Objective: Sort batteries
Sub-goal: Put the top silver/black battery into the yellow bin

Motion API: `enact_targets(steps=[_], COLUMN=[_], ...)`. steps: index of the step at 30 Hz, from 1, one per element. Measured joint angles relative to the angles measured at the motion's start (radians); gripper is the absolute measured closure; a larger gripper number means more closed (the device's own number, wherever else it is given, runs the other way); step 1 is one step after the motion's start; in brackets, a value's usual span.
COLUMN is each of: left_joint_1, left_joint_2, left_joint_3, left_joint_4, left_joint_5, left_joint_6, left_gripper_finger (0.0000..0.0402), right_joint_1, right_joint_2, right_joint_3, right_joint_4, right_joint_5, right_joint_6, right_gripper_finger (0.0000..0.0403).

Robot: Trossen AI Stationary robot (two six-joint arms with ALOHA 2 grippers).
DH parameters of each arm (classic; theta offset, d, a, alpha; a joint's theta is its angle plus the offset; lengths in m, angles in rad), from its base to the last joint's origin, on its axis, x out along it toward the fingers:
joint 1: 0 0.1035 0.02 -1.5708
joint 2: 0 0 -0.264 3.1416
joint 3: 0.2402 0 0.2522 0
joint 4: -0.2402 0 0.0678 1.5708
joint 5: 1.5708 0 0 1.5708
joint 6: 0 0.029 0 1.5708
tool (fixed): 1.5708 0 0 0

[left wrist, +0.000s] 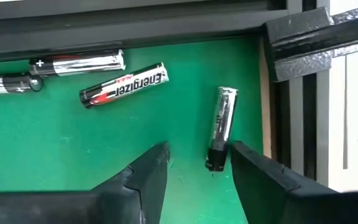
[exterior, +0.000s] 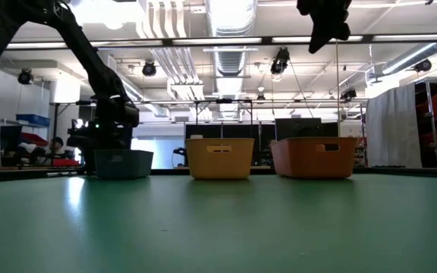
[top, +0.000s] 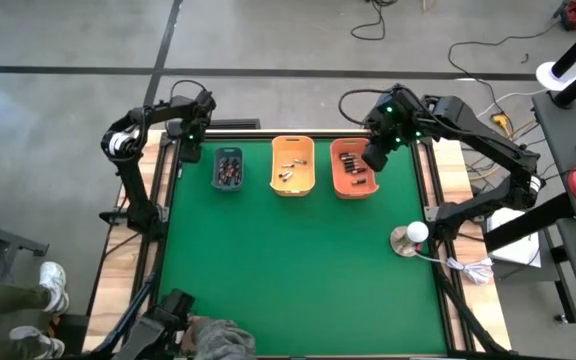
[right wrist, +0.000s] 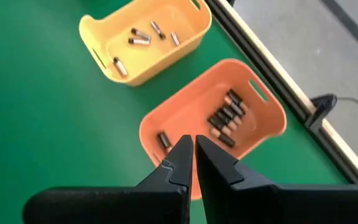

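Hovering low over the green felt table (top: 288, 260) at its far left corner, left claw (left wrist: 197, 163) with fingers apart, straddling one end of a small silver-and-black cylindrical battery (left wrist: 221, 127) lying flat beside the dark frame rail (left wrist: 135, 25). Lying near it on the cloth, three more loose batteries: a black-and-silver labelled cell (left wrist: 124, 85) and two silvery ones (left wrist: 78, 63) close to the rail. Hanging high above the orange rectangular plastic bin (right wrist: 263, 115), right claw (right wrist: 194, 163) with fingers pressed together and nothing between them. Resting inside that bin, a cluster of dark batteries (right wrist: 225, 115). Sitting between it and the grey-blue rectangular bin (top: 228, 169), a yellow-orange rectangular bin (top: 293, 165) with a few light cells (right wrist: 143, 36); dark cells also in the grey-blue one.
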Motion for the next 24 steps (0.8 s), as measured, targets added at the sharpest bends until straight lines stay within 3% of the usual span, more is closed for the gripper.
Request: enact_targets(steps=[4,11,16,24], left_joint_1=[0.002,0.002,0.001,-0.055], left_joint_2=[0.024,0.037,0.037,0.009], left_joint_3=[0.023,0.032,0.032,0.108], left_joint_4=[-0.033,-0.065,-0.063,-0.063], left_joint_5=[0.006,0.005,0.001,0.008], left_joint_6=[0.012,0.010,0.017,0.176], left_gripper_finger=[0.0273,0.0386,0.0382,0.0394], right_joint_1=[0.000,0.002,0.002,0.001], right_joint_2=[-0.014,-0.044,-0.096,-0.189], right_joint_3=[0.000,-0.001,-0.001,-0.001], right_joint_4=[-0.025,-0.063,-0.098,-0.096], right_joint_5=[0.009,0.010,0.010,0.034], right_joint_6=[0.023,0.093,0.122,0.077], right_gripper_finger=[0.0390,0.0390,0.0390,0.0390])
